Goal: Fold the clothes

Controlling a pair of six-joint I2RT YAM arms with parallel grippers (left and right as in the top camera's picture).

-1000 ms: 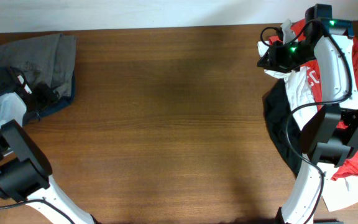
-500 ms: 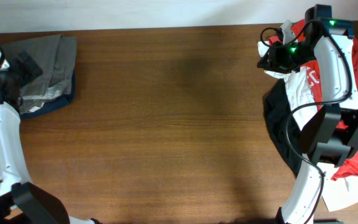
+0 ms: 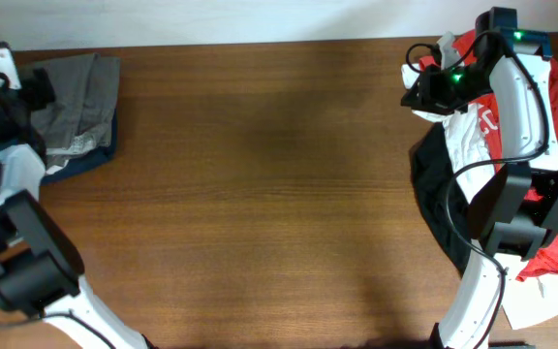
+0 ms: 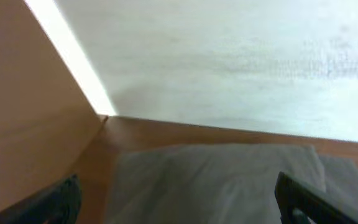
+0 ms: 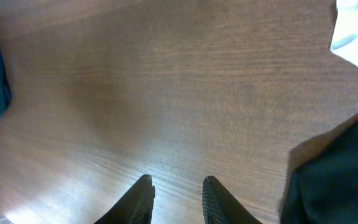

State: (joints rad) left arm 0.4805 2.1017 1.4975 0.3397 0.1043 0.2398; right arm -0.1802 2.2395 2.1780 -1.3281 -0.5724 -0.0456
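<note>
Directly before left end effector (image 4: 182, 205) lies grey garment (image 4: 216, 177)

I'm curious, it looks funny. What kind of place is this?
Probably a robot lab: a left arm and right arm at a wooden table, with a clothes heap to fold.

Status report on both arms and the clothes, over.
Left gripper open, empty, over the folded gray garment. Right gripper open, empty, above table beside the unfolded pile. Nothing blocking.
</note>
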